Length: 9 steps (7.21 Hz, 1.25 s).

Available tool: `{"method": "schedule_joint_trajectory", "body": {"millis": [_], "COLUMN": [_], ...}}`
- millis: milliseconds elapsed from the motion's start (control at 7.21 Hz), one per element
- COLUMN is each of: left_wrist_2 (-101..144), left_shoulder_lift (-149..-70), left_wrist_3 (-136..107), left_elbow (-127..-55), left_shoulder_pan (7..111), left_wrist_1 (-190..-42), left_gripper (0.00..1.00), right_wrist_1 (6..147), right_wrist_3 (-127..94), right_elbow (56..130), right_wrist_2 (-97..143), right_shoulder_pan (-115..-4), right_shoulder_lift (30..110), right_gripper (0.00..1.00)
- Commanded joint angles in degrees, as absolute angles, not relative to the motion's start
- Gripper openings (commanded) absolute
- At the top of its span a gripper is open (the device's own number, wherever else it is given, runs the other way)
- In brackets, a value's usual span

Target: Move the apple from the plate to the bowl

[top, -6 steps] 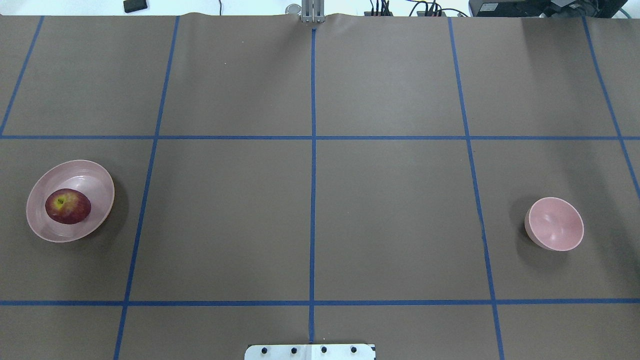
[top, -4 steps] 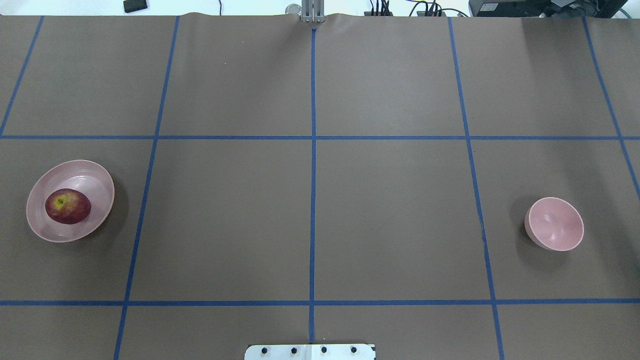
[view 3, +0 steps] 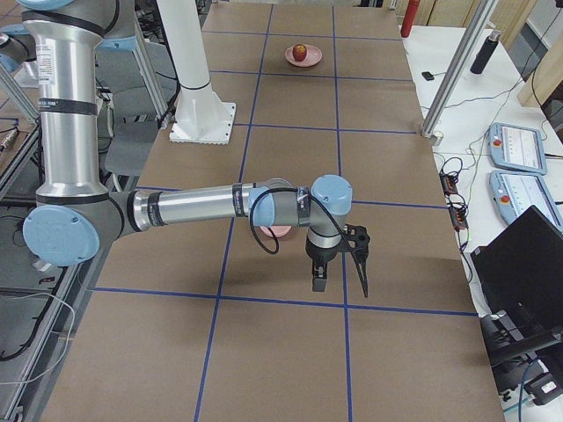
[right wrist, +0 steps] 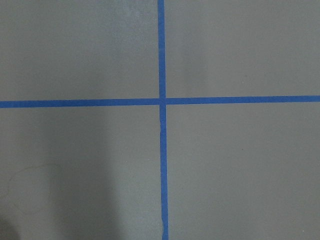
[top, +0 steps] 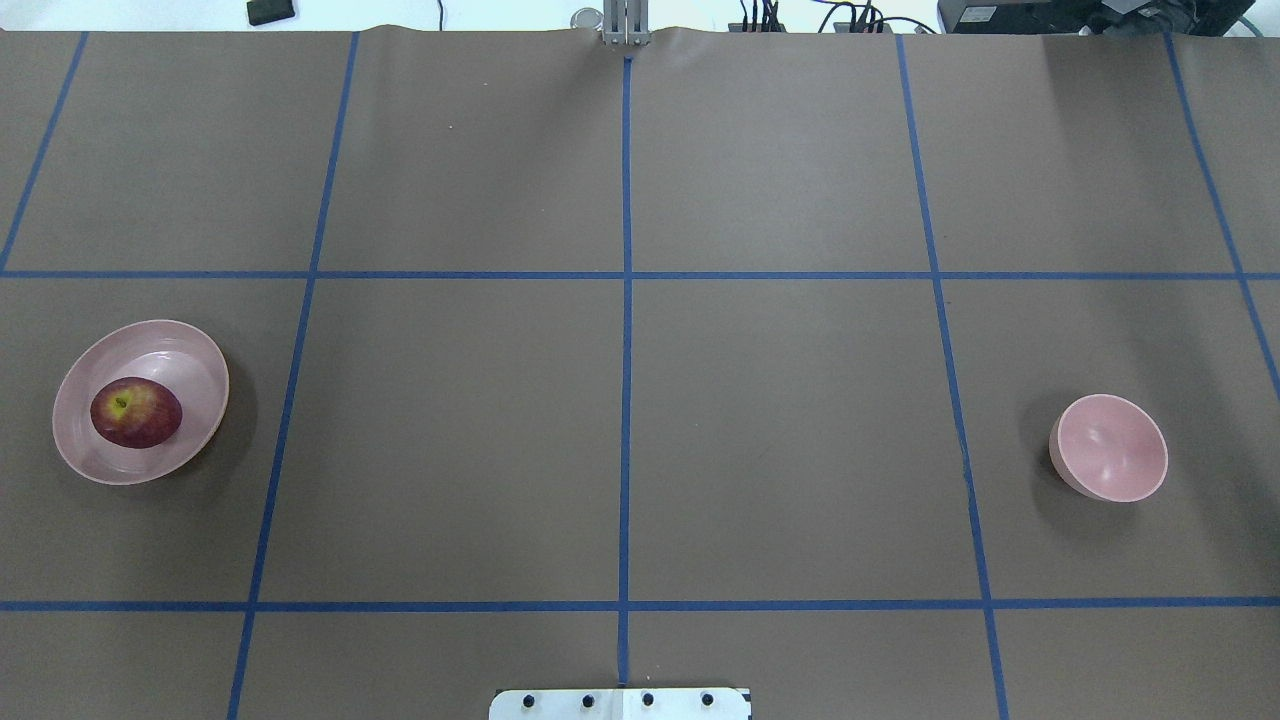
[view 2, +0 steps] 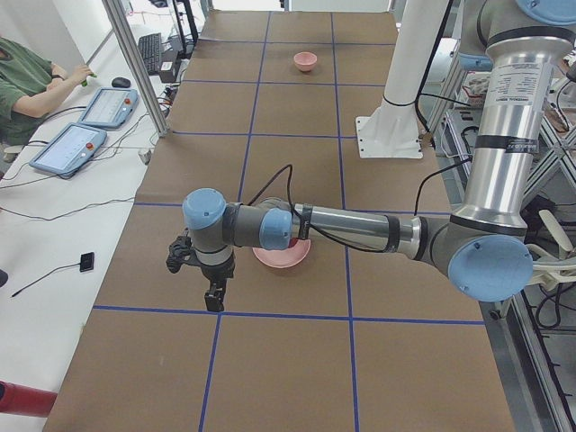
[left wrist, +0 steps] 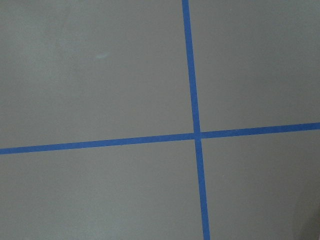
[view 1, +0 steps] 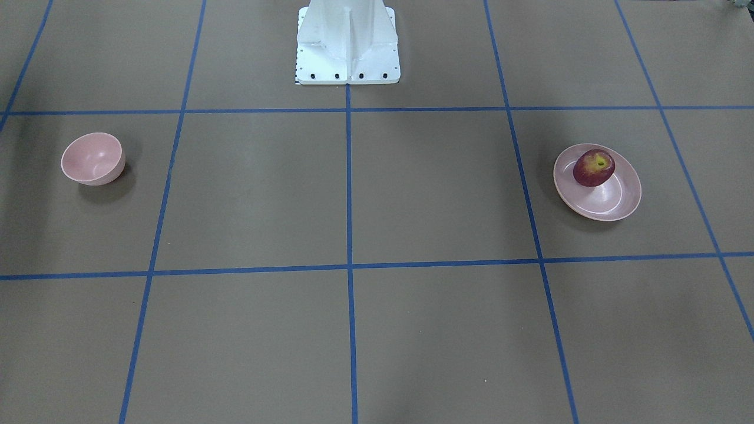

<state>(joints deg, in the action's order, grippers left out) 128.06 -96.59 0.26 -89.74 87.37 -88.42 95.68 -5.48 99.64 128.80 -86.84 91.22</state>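
The dark red, yellow-patched apple (top: 136, 412) sits on the wide shallow pale pink plate (top: 190, 360), well apart from the small deep pink bowl (top: 1110, 448); likely firm, smooth and weighty, so I'd grip its widest middle, though whether my left fingers (view 2: 214, 295) or right fingers (view 3: 361, 268) are apart I cannot tell

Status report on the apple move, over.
Left gripper, right gripper: away from apple, open or shut unknown. Apple on plate. Bowl empty. Nothing seen between them.

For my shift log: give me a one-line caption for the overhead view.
The apple rests on the plate at the robot's left; the bowl stands empty far to its right.
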Motion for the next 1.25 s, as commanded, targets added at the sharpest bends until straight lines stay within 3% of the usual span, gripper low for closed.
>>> {"method": "schedule_joint_trajectory", "body": {"millis": [0, 555, 1109], "left_wrist_2": [128.1, 128.1, 128.2], "left_shoulder_lift": [-96.6, -96.5, -94.6], "left_wrist_3": [0.3, 0.4, -1.2], "left_elbow": [-89.7, -91.1, -97.7], "left_shoulder_pan": [87.4, 87.5, 85.4], "left_wrist_1": [-88.4, -88.3, -88.8], "left_gripper": [0.98, 0.98, 0.98], "right_wrist_1": [95.8, 95.7, 96.0], "right_wrist_3": [-5.4, -6.0, -10.2], "right_elbow": [99.7, 100.1, 105.2], "right_wrist_2": [128.8, 129.1, 141.2], "right_shoulder_pan": [-86.8, -86.8, -81.5], "right_shoulder_lift": [91.3, 91.1, 91.0], "right_gripper": [1.0, 1.0, 1.0]}}
